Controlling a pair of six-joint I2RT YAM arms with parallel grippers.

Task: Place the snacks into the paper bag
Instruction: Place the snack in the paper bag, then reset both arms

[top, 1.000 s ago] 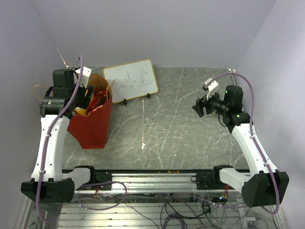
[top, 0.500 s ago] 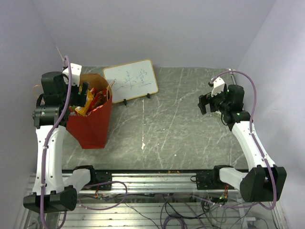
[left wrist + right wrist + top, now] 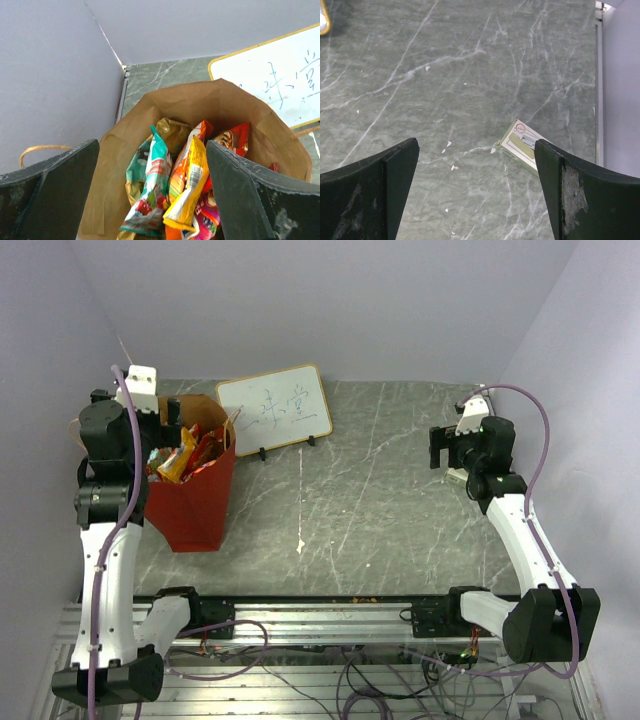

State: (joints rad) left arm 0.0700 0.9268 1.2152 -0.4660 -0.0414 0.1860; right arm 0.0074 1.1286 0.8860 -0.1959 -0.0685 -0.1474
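Red paper bag (image 3: 190, 510), one; at least five snacks (image 3: 187, 185) inside.

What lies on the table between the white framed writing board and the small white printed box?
Only bare grey marbled table with a few pale specks, as the right wrist view shows.

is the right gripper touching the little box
Apart. The right wrist view shows the box lying on the table, well below the open right gripper.
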